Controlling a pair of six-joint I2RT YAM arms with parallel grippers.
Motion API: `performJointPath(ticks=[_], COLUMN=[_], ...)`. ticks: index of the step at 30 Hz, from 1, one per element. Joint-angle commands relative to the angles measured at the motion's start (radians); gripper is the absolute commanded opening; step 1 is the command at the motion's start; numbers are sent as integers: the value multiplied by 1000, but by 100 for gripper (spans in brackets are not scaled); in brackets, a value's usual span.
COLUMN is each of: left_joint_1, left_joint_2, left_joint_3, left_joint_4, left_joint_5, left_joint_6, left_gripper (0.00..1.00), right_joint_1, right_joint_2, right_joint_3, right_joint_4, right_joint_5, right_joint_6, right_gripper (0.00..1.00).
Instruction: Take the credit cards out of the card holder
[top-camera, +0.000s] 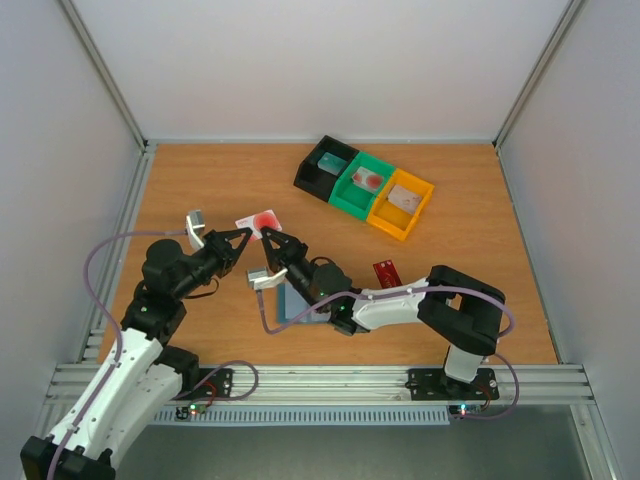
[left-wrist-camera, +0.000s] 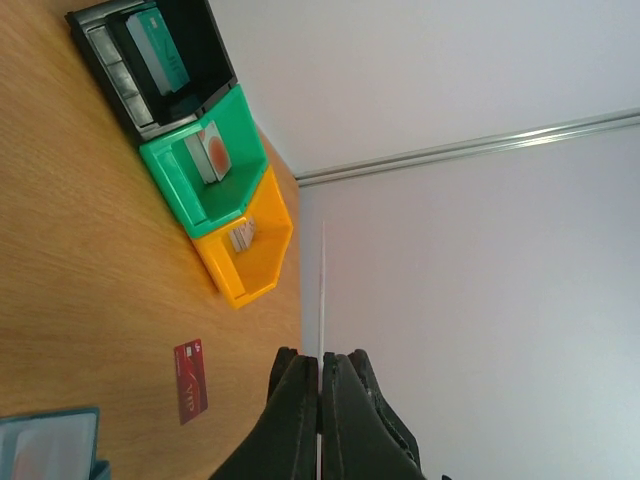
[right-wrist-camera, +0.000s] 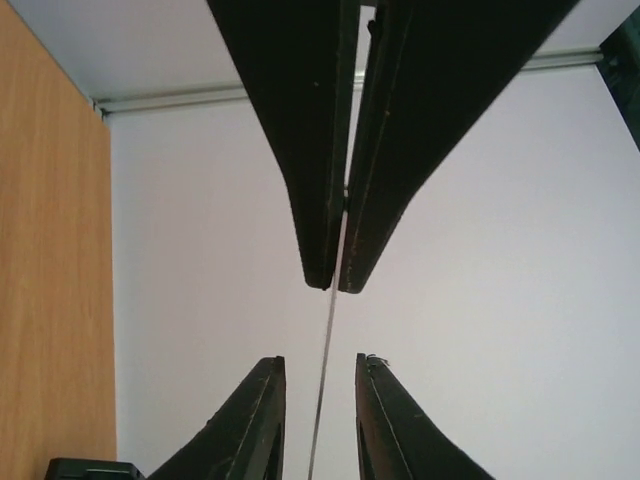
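The left gripper (top-camera: 245, 235) is pressed together on a white card with a red blot (top-camera: 263, 221), holding it in the air above the surface (top-camera: 200, 180), just beyond the card holder (top-camera: 292, 303). The right gripper (top-camera: 272, 240) meets it nose to nose. In the right wrist view the card is a thin line seen edge-on, running from the left gripper's clamped tips straight down into the gap of the right gripper, whose fingers stand apart with a sliver of space on either side. The card's plane therefore lines up with that gap, and the right arm is the one placed to take it. This looks like a handover not yet completed, though from the overhead view I cannot be sure how far the card reaches between the right fingers. The light blue card holder lies on the surface, partly hidden under the right arm. A dark red card (top-camera: 386, 272) lies flat to its right. At the far side, the black bin (top-camera: 308, 172) holds a teal card (left-wrist-camera: 158, 48), the green bin (top-camera: 345, 200) holds a card with an orange-red spot (left-wrist-camera: 212, 152), and the orange bin (top-camera: 385, 222) holds a pale card (left-wrist-camera: 241, 236).
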Motion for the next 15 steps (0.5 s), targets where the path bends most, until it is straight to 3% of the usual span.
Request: performJointPath(ticks=[1, 10, 15], left_joint_1=[5, 5, 5], left_joint_2=[-2, -2, -8], left_joint_3=[-10, -25, -31], left_joint_4=[57, 51, 64], left_joint_5=[12, 12, 14], left_joint_6=[-6, -11, -6], left_gripper=[0, 0, 0], right_joint_1=[-3, -3, -3], right_joint_2=[22, 55, 46], right_joint_3=[38, 82, 76], right_joint_4=[187, 187, 172], right_joint_5=[22, 18, 43], right_joint_6=[-171, -209, -204], right_gripper=[19, 2, 1])
